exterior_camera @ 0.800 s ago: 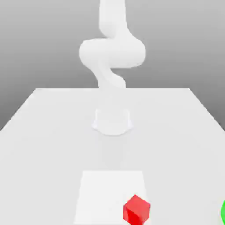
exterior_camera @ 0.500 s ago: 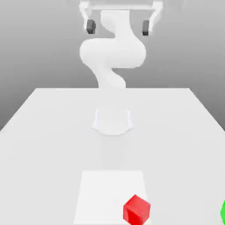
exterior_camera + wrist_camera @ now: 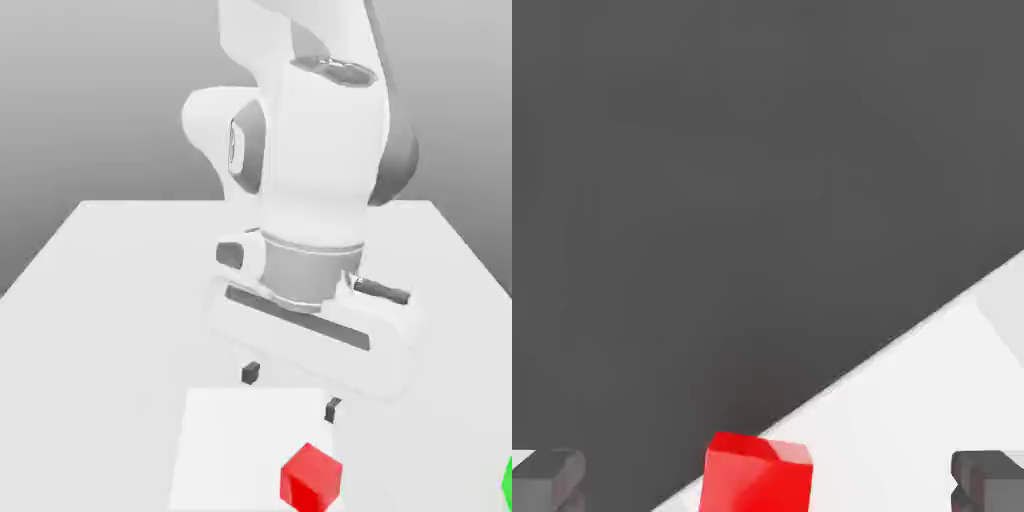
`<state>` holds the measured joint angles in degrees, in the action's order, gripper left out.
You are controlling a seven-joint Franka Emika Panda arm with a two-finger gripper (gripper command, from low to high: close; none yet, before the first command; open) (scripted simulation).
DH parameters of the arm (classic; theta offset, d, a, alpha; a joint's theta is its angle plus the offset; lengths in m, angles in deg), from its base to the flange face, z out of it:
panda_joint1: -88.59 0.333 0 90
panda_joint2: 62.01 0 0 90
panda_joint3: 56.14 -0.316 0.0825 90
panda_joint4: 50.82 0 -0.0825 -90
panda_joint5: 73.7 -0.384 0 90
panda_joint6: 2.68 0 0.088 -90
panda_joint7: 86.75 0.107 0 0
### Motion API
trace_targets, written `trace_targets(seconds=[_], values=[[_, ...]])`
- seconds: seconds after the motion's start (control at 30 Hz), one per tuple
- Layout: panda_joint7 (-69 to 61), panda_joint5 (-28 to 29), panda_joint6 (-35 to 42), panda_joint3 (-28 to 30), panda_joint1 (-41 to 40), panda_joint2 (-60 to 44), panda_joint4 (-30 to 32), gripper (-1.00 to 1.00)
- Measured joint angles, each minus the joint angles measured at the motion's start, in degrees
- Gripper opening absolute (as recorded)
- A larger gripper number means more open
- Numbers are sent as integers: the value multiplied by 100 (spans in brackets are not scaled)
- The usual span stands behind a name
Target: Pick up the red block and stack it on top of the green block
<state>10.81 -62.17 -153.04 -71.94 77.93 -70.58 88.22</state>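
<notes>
Your gripper (image 3: 292, 391) hangs above the white table (image 3: 100, 350), its jaws standing wide apart with nothing between them. In the exterior view you have it a little beyond the red block (image 3: 311, 479) and slightly to that view's left of it. The red block sits at the near end of the white square (image 3: 245, 440), by its right edge, turned so that a corner faces you. Your green block (image 3: 508, 485) is well apart from the red one, at the exterior view's far right edge, partly cut off.
</notes>
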Motion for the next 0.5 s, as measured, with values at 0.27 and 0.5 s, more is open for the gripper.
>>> trace_targets(seconds=[0.27,0.5], values=[[699,286,-1034,383,380,-1484,-80,-100],[694,274,-1034,370,370,-1469,-77,-100]])
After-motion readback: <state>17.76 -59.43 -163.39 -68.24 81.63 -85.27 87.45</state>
